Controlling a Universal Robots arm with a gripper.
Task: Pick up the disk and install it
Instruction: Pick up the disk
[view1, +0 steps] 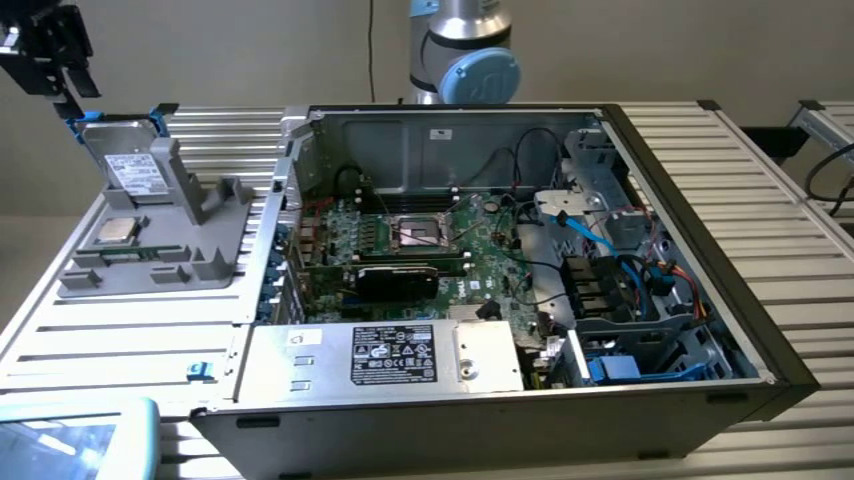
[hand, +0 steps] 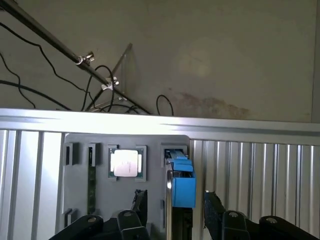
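The disk (view1: 130, 165) stands on edge in a grey holder (view1: 200, 262) at the exterior view's left, its white label facing out and blue carrier tabs at its top corners. My gripper (view1: 67, 88) hangs just above it, apart from it. In the wrist view the disk shows edge-on as a thin silver strip with the blue carrier (hand: 183, 186) around it. My gripper (hand: 175, 202) is open, with one black finger (hand: 140, 201) on each side of the carrier and not touching it.
A small square silver processor chip (view1: 116, 230) lies in the same holder (hand: 80, 200) beside the disk. The open computer case (view1: 307, 140) takes up the middle, with the motherboard (view1: 441, 240), a silver power supply (view1: 400, 355) and blue-trimmed drive bays (view1: 627, 365). Ribbed metal table (view1: 120, 340) lies around.
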